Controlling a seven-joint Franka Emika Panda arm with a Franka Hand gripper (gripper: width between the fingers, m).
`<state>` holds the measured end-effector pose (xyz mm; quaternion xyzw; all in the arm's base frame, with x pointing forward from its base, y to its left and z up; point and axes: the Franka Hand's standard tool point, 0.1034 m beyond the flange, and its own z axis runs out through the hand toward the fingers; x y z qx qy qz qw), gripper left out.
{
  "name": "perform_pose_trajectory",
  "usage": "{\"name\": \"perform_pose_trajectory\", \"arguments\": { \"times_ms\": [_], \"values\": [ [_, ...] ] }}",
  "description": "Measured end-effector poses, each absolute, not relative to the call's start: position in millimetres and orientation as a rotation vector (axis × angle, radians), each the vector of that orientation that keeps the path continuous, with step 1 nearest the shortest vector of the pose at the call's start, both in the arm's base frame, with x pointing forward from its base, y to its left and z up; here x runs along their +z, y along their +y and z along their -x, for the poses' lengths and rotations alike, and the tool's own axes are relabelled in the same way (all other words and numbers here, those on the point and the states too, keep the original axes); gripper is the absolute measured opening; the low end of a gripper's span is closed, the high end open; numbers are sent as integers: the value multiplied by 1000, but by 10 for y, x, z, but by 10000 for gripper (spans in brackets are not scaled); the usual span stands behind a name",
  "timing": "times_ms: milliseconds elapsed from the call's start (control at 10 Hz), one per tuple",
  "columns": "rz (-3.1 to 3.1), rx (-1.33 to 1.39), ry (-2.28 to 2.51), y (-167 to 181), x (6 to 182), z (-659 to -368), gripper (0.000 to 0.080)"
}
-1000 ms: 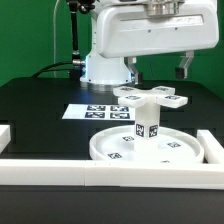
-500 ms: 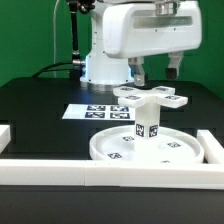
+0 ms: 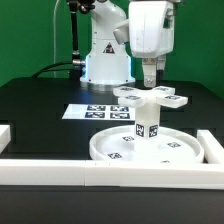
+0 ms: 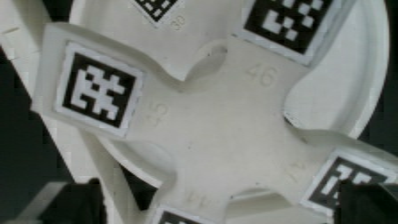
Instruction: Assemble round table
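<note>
Gripper, jaws fully open w/ nothing held, is being hung above cross-shaped foot at frame centre, atop leg on disc. Next likely: foot being grasped and screwed down, needing centred descent.

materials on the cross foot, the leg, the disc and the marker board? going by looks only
Cross-shaped foot: looks like matte white moulded or printed plastic; thick arms, soft edges, flat black-and-white tags.
Cylinder leg: same matte white look, tagged side; likely plastic.
Rimmed disc: same white, raised rim, no gloss; probably plastic.
Marker board: thin flat white sheet with printed tags; paper, card or thin plastic, cannot tell.
</note>
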<state>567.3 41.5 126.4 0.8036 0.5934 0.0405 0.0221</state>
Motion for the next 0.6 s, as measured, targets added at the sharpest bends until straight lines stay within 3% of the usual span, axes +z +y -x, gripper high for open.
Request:
{"name": "perform_pose_trajectory", "arguments": {
  "times_ms": [600],
  "values": [
    [-2057, 54, 2231, 383, 1180, -5670, 649]
  ]
}}
